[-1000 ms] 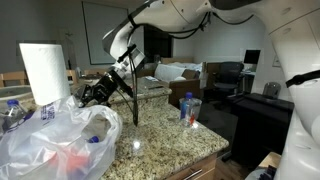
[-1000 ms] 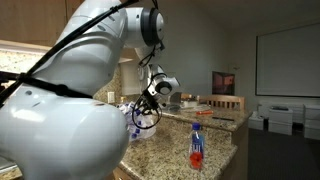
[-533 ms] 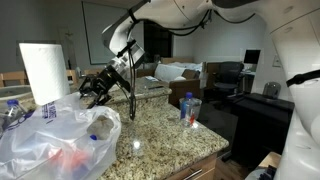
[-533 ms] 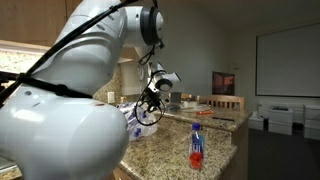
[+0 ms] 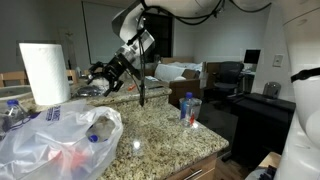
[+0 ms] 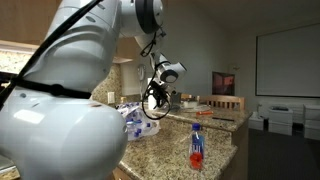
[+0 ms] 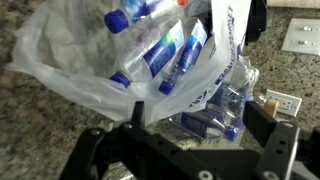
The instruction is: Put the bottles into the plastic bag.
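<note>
A clear plastic bag (image 5: 60,140) lies crumpled on the granite counter, also seen in the other exterior view (image 6: 135,118). In the wrist view the bag (image 7: 70,55) holds several blue-capped bottles (image 7: 165,55). One more bottle (image 7: 215,122) lies on the counter just past the bag's edge. A single bottle (image 5: 190,108) stands upright near the counter's corner, its red label plain in an exterior view (image 6: 197,145). My gripper (image 5: 105,72) hangs above the bag with its jaws wide open and nothing between them; it also shows in an exterior view (image 6: 155,100) and in the wrist view (image 7: 180,140).
A paper towel roll (image 5: 42,72) stands behind the bag. Another bottle (image 5: 10,112) sits at the far end by the bag. Wall outlets (image 7: 300,38) are close to the counter. The counter edge (image 5: 200,150) drops off near the upright bottle. Office chairs stand beyond.
The jaws went from partly open to wide open. The arm lifted up and away from the bag's mouth.
</note>
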Controlling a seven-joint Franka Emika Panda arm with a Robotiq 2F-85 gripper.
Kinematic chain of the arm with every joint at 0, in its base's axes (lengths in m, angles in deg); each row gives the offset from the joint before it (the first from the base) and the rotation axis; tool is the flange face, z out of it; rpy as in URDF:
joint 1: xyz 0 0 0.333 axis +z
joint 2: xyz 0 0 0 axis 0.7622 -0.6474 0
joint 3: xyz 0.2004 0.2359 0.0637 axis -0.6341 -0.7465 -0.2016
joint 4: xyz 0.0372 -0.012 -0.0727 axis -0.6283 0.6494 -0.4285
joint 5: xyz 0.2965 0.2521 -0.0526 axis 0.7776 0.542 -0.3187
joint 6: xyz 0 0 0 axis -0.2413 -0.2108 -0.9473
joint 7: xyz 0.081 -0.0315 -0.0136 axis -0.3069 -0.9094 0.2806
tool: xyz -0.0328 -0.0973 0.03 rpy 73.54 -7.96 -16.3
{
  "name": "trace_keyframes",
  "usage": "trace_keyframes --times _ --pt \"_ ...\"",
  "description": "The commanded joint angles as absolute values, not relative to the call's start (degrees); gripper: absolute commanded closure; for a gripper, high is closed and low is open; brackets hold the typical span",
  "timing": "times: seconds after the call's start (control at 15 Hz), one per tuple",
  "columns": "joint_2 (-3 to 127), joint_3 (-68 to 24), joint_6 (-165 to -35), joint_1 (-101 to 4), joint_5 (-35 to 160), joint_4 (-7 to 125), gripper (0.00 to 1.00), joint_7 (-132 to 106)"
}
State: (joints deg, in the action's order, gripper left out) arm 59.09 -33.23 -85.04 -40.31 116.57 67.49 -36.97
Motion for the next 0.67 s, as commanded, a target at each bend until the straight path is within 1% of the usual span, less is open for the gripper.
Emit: trace_keyframes --times 0.0,0.6 --pt "71.56 -30.68 -86.77 -42.42 107.12 77.68 0.0 -34.6" --pt "93.99 -25.48 -77.42 -49.74 73.91 88.17 0.0 -17.04"
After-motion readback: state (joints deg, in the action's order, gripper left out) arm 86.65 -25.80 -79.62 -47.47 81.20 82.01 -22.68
